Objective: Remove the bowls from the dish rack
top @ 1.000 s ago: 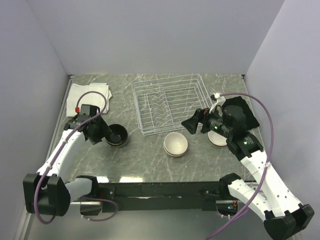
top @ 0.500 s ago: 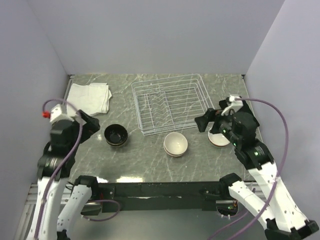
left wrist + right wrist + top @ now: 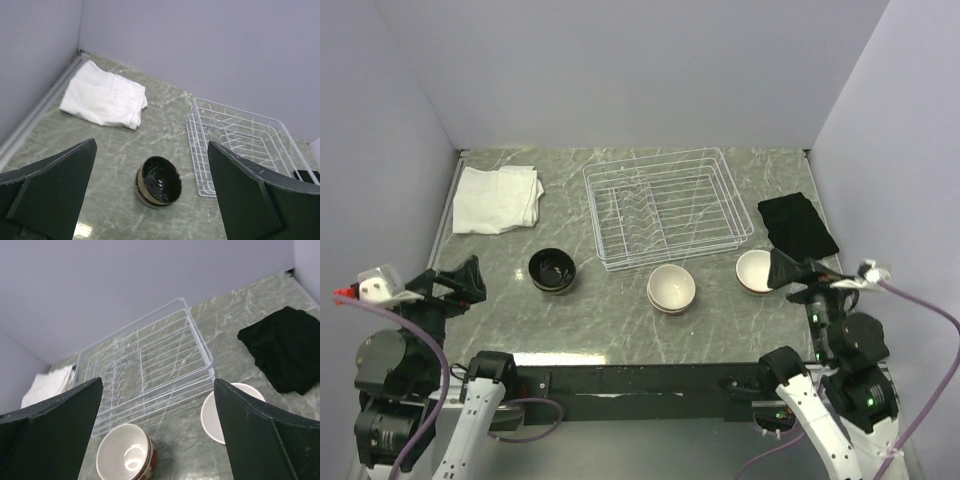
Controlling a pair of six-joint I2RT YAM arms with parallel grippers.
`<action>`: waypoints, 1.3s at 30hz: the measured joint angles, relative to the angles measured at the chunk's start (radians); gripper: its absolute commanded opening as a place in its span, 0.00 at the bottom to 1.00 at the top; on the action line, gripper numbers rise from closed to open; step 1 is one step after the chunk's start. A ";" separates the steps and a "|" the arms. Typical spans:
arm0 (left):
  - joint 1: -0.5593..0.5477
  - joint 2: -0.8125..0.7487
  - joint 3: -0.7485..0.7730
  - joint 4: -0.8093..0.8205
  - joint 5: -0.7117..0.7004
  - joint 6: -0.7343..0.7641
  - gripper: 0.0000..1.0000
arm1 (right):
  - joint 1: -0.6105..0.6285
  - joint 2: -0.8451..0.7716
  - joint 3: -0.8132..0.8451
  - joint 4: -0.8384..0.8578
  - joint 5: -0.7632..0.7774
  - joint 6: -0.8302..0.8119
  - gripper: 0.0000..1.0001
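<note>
Both arms have pulled back to the near edge. Left tool (image 3: 448, 282) and right tool (image 3: 798, 272) stand apart, empty. Rack (image 3: 660, 210) holds nothing. The bowls (image 3: 671, 288) sit on the bench (image 3: 610, 322) before it. Unloading looks complete.

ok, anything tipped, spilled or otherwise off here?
Nothing stands out. The dish rack sits flat with no bowls in it, turned slightly against the table edge. The dark bowl, the middle bowl and the right bowl stand upright on the table, nothing spilled. The white cloth and black cloth lie flat.
</note>
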 measured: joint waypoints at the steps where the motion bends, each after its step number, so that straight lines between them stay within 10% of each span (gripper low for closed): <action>1: 0.000 -0.015 0.000 0.000 0.000 0.019 0.99 | 0.000 -0.037 -0.016 -0.005 0.020 0.006 1.00; 39: 0.000 -0.217 0.100 -0.221 0.072 0.007 0.99 | 0.000 -0.159 -0.012 -0.196 0.204 0.087 1.00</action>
